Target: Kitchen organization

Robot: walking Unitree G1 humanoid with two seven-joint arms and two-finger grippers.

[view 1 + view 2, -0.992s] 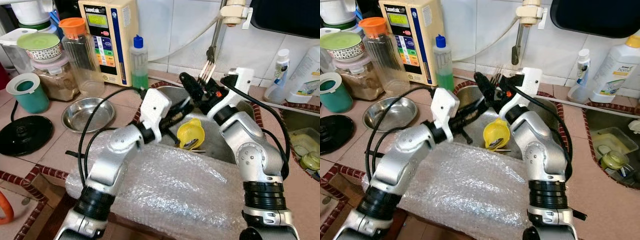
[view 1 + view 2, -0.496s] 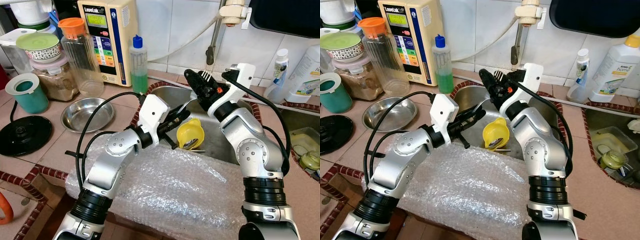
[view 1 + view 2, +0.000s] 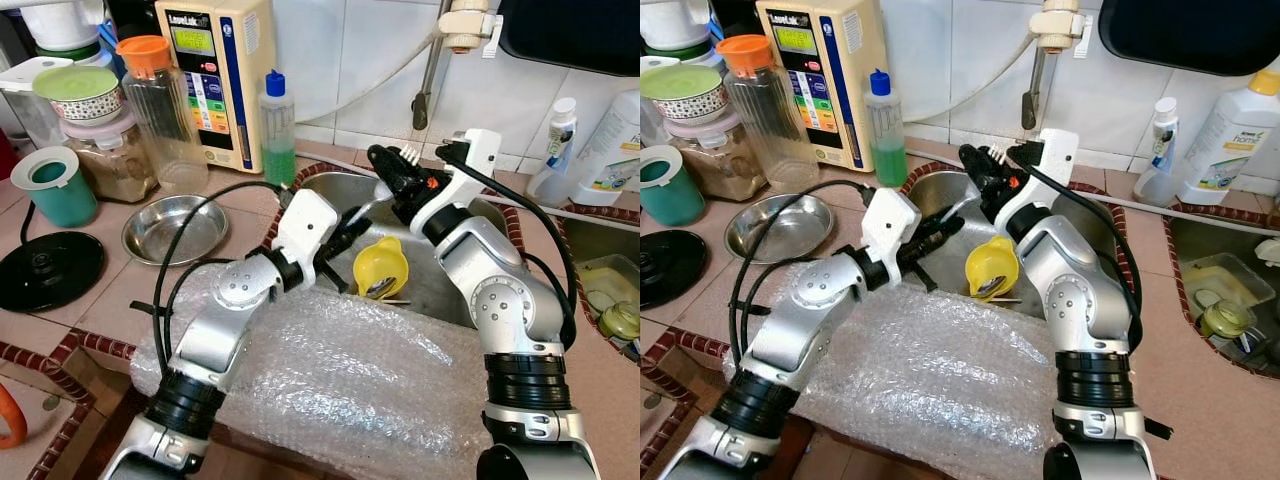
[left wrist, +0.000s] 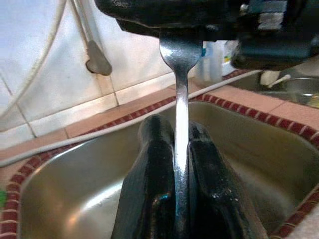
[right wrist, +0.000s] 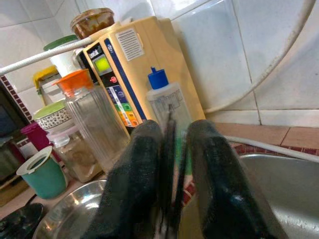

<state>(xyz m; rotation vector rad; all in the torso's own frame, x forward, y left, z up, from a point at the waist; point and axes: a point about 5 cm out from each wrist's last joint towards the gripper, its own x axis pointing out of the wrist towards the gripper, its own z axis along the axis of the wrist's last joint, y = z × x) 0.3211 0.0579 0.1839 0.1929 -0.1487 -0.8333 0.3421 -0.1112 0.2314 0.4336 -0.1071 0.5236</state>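
Presently, both claws met over the steel sink, each clamped on the same metal fork. Right claw gripped the tine end, prongs poking up past its black fingers; left claw pinched the handle end lower down, over the sink's left rim. Fork ran slantwise between them, above the basin.

Left wrist view: flat, shiny handle squeezed between two matte black fingers, widening at its far end where the right claw's dark body covered the tines. Right wrist view: thin fork edge sandwiched between that claw's fingers; beyond them a ribbed clear jar with orange lid and a beige wall appliance.

Sink basin smooth and curved, edged with red-brown mosaic trim. A yellow plastic cup sat open side up in the basin, just under the fork. Bubble wrap, crinkled and translucent, covered the tabletop's front edge under both forearms.

Left part of the tiled tabletop: shallow round steel bowl, teal cup, black disc base. A green-liquid squeeze bottle stood at the back edge beside the sink. Tap spout hung close above the right claw.
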